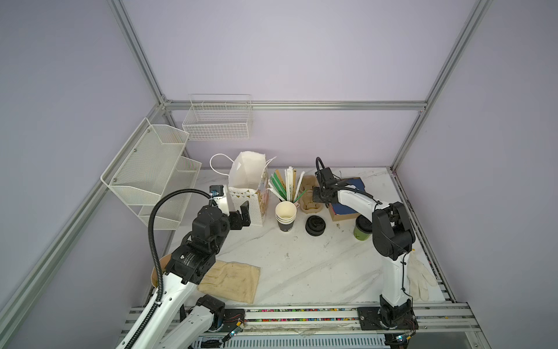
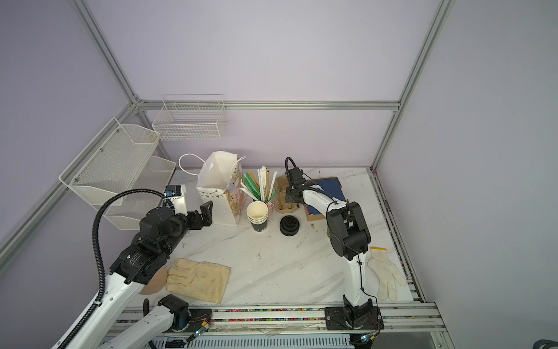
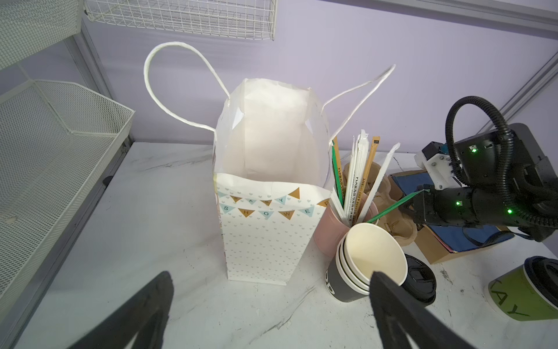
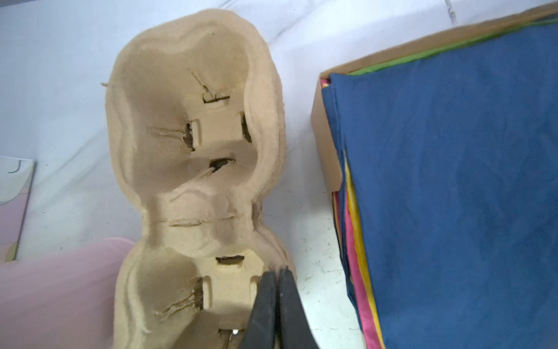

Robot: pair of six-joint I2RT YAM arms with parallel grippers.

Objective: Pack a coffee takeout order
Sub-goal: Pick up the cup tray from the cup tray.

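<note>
White marble-patterned tabletop (image 1: 302,272) carries everything. The right gripper (image 4: 277,273) has its jaws pressed together, tips at the rim of the brown moulded-pulp two-cup carrier (image 4: 193,121); whether the rim is pinched cannot be told. Just beside this gripper, the navy blue paper napkin (image 4: 453,181) tops a coloured stack in a cardboard box (image 4: 327,145). Back beneath its arm's elbow stands the green paper cup with black lid (image 1: 362,231). The left gripper (image 3: 270,276), spread wide and empty, faces a white paper gift bag (image 3: 265,235), with stacked paper cups (image 3: 371,256) just ahead of one finger.

SHOWER on bag (image 3: 262,241), KAY on green cup (image 3: 519,299)
</note>
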